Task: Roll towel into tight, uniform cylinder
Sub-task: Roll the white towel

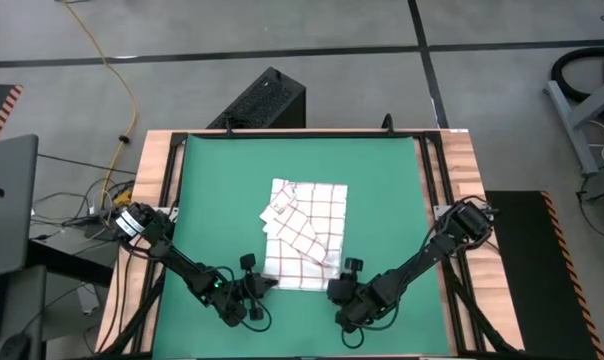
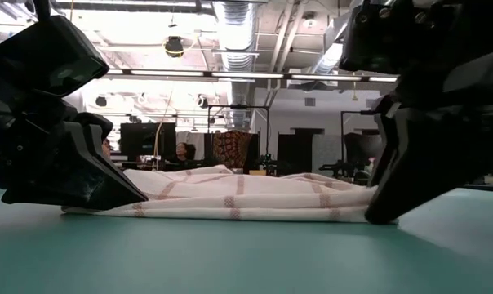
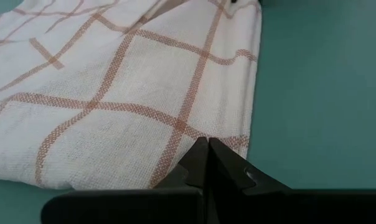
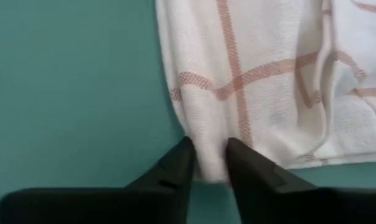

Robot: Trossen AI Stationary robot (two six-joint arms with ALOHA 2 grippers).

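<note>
High view: the towel (image 1: 304, 232) lies partly folded near the middle of the green mat (image 1: 382, 170), which covers the counter (image 1: 467, 150). One upper layer is turned over toward the towel's left side, showing creases. Both arms reach to the towel's near edge. The left claw (image 1: 263, 287) sits at the near left corner of the towel, and the right claw (image 1: 334, 284) sits at its near right corner.

Low view: the towel (image 2: 238, 200) rests flat on the mat (image 2: 230, 261) as a low, layered heap, with the two dark claws down at either end of it, touching the mat. Which claw is which cannot be told from this view alone. Beyond the towel, a room with ceiling lights and dark stands shows.

Left wrist view: the left claw (image 3: 208, 147) is fully closed, its fingertips meeting right at the towel's (image 3: 126, 93) hem; whether cloth is pinched between them cannot be told.

Right wrist view: the right claw (image 4: 208, 149) stands narrowly apart, with the towel's (image 4: 263, 81) corner edge running between the two fingers (image 4: 175, 165). Cloth fills the gap, and both fingers lie close against it.
</note>
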